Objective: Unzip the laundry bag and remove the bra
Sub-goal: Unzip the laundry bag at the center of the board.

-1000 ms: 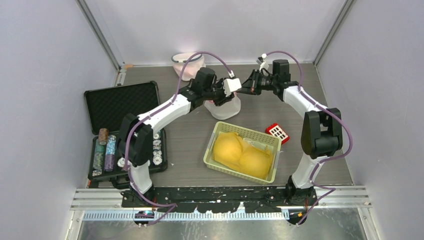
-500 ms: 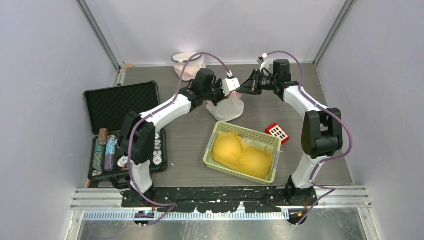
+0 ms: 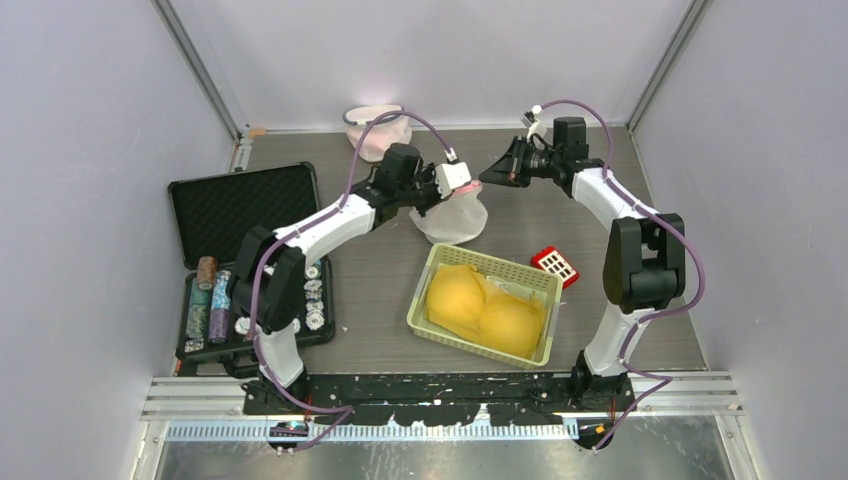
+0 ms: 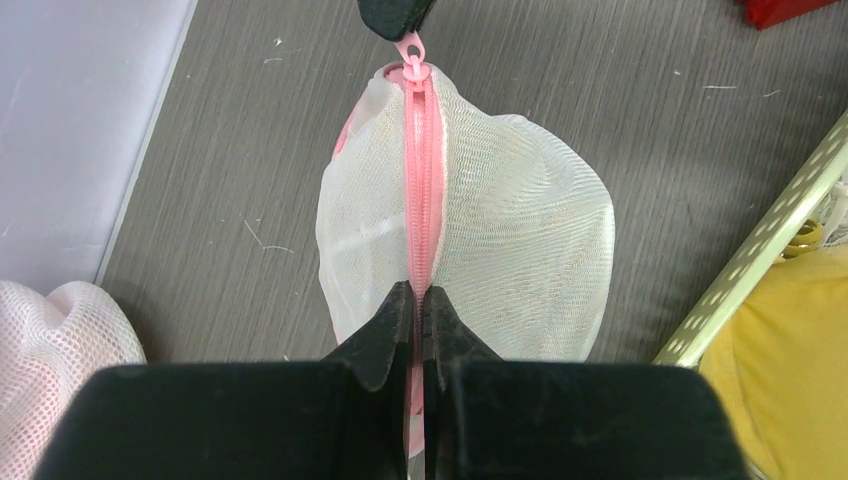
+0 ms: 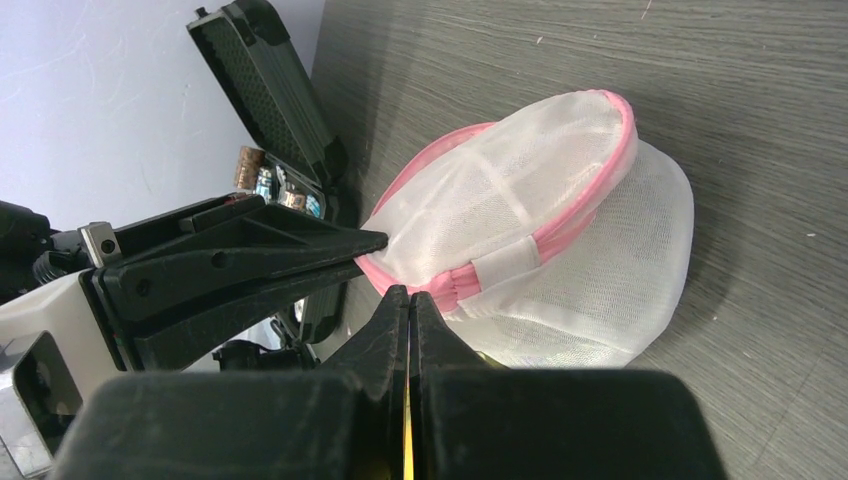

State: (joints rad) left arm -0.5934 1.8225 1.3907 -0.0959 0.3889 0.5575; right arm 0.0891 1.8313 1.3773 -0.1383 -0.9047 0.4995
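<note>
Left end effector (image 4: pixel 420 296) grips laundry bag (image 4: pixel 525 230) | white mesh | pink zipper (image 4: pixel 418 180)

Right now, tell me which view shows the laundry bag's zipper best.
Left wrist: the pink zipper runs straight down the frame, seen face-on along its length. Right wrist shows only a curved stretch from the side; top external barely resolves it.

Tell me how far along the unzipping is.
Done: left claw pinches the mesh bag at its pink zipper, right claw grips the pull tab. In hand: the unzipping; the zipper looks closed. Left: open it, take out the bra.
</note>
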